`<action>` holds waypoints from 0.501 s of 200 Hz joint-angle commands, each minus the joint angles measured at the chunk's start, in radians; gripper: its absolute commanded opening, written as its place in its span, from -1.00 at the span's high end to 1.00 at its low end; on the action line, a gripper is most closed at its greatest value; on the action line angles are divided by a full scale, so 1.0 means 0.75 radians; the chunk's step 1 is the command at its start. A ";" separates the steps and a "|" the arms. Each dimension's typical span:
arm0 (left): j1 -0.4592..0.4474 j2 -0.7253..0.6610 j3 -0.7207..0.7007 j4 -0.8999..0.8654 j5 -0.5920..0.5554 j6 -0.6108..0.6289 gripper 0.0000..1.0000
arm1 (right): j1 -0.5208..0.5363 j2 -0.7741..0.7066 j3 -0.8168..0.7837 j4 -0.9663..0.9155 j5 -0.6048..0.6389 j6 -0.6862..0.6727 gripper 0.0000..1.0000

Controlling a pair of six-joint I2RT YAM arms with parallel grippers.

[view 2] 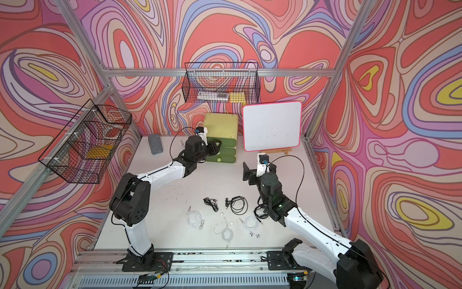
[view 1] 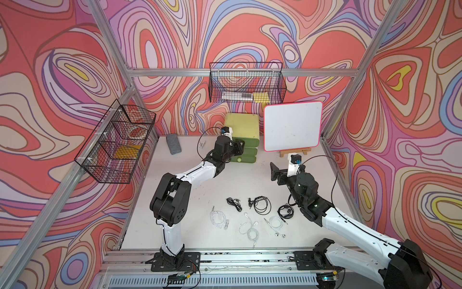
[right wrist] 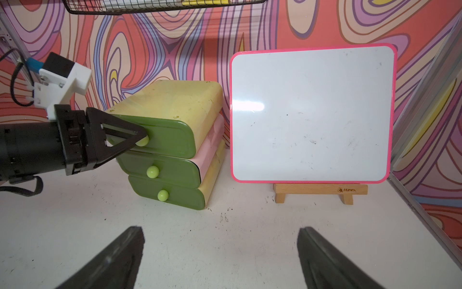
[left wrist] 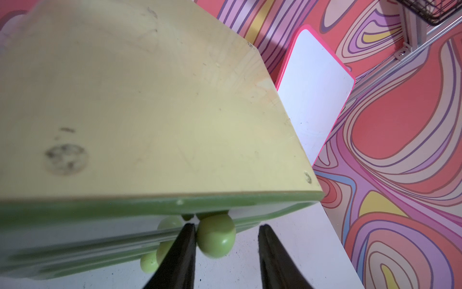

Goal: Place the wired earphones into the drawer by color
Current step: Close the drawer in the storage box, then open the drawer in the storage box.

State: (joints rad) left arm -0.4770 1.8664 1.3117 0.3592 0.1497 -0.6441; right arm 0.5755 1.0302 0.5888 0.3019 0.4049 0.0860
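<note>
The drawer (view 1: 241, 125) (view 2: 220, 125) (right wrist: 180, 100) stands at the back of the table, a pale yellow cabinet with three green fronts and round knobs. My left gripper (view 1: 238, 148) (left wrist: 227, 226) is open around the top knob (left wrist: 216, 237) (right wrist: 143, 141). One finger touches the knob; a gap shows on the other side. Wired earphones lie at the table's front: three black sets (view 1: 234, 203) (view 1: 261, 204) (view 1: 285, 211) and three white sets (view 1: 217, 219) (view 1: 250, 229) (view 1: 276, 224). My right gripper (view 1: 273, 170) (right wrist: 221, 229) hovers open and empty over bare table, right of the drawer.
A pink-rimmed whiteboard (view 1: 292, 126) (right wrist: 312, 112) on a wooden easel stands just right of the drawer. A grey eraser (view 1: 173, 143) lies at the back left. Black wire baskets hang on the back wall (view 1: 246, 85) and the left wall (view 1: 117, 142).
</note>
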 commanded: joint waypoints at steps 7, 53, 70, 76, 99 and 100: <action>0.006 -0.110 -0.055 -0.001 0.024 -0.009 0.06 | -0.006 0.012 -0.010 0.023 0.021 -0.005 -0.95; 0.004 -0.220 -0.209 -0.009 0.024 -0.081 -0.11 | -0.008 0.057 0.051 -0.071 0.027 0.034 -0.96; 0.004 -0.247 -0.265 -0.001 0.019 -0.118 -0.15 | -0.015 0.089 0.076 -0.107 0.006 0.048 -0.96; 0.002 -0.254 -0.287 0.010 0.017 -0.136 -0.15 | -0.020 0.099 0.083 -0.118 -0.008 0.055 -0.96; 0.003 -0.258 -0.350 0.051 0.018 -0.198 -0.17 | -0.047 0.139 0.119 -0.174 -0.077 0.092 -0.97; 0.002 -0.257 -0.352 0.053 0.019 -0.201 -0.17 | -0.049 0.140 0.121 -0.177 -0.079 0.094 -0.96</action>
State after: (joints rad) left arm -0.4770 1.6886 1.0931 0.3634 0.1581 -0.7341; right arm 0.5621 1.1103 0.6380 0.2268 0.3943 0.1181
